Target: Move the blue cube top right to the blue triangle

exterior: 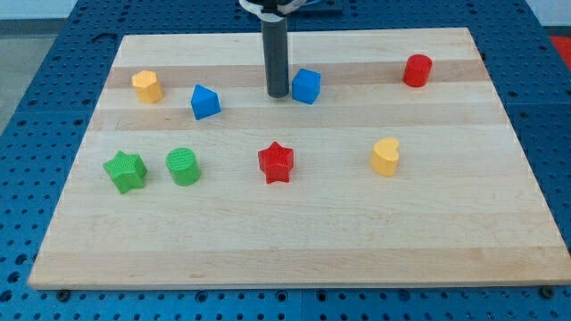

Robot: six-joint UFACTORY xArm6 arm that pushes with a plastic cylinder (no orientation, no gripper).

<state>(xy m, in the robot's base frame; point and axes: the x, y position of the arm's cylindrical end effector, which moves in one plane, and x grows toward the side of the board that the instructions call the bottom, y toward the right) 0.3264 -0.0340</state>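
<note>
The blue cube [306,86] sits on the wooden board near the view's top centre. The blue triangle [205,102] lies to its left, slightly lower. My dark rod comes down from the view's top, and my tip [277,94] rests on the board just left of the blue cube, close to it or touching its left side, between the cube and the triangle.
A yellow block [147,86] is at the upper left, a red cylinder [417,70] at the upper right. A green star [124,171], a green cylinder [183,166], a red star [276,162] and a yellow heart [385,156] lie across the middle. The board's edge [294,283] borders blue pegboard.
</note>
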